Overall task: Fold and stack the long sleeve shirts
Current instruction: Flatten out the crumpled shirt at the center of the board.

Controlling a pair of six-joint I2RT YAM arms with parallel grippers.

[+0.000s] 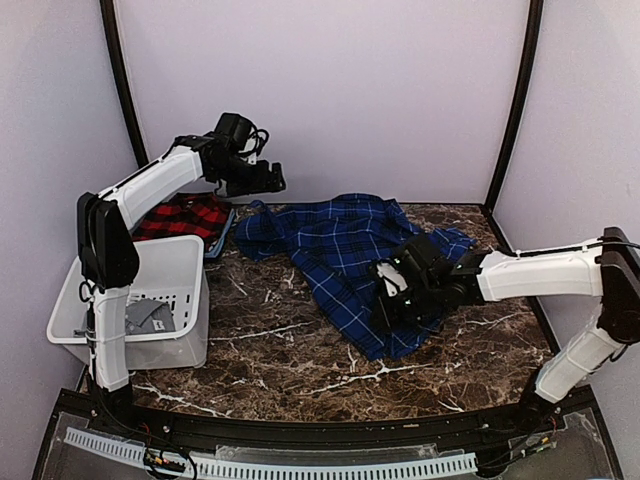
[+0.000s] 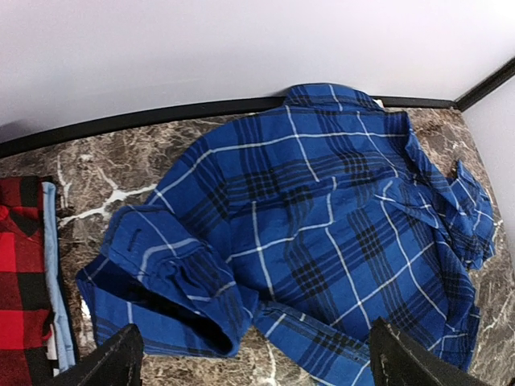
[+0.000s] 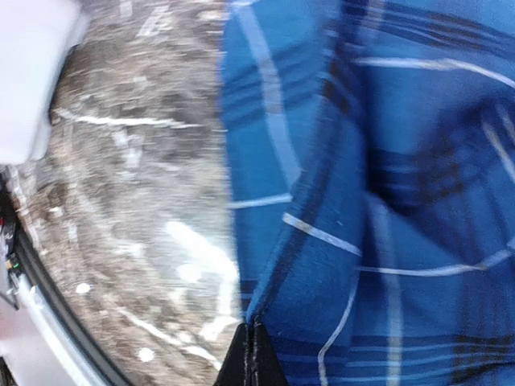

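The dark blue plaid long sleeve shirt lies crumpled across the middle of the marble table. The red-and-black shirt lies folded at the back left. My left gripper hangs open above the blue shirt's rolled cuff, its two dark fingertips spread wide with only cloth far below them. My right gripper is down on the shirt's near right part. In the right wrist view its tips are pressed together, pinching a raised fold edge of the blue shirt.
A white plastic bin stands at the left with grey cloth inside it. A light blue folded item lies under the red shirt. Walls close off the back and both sides.
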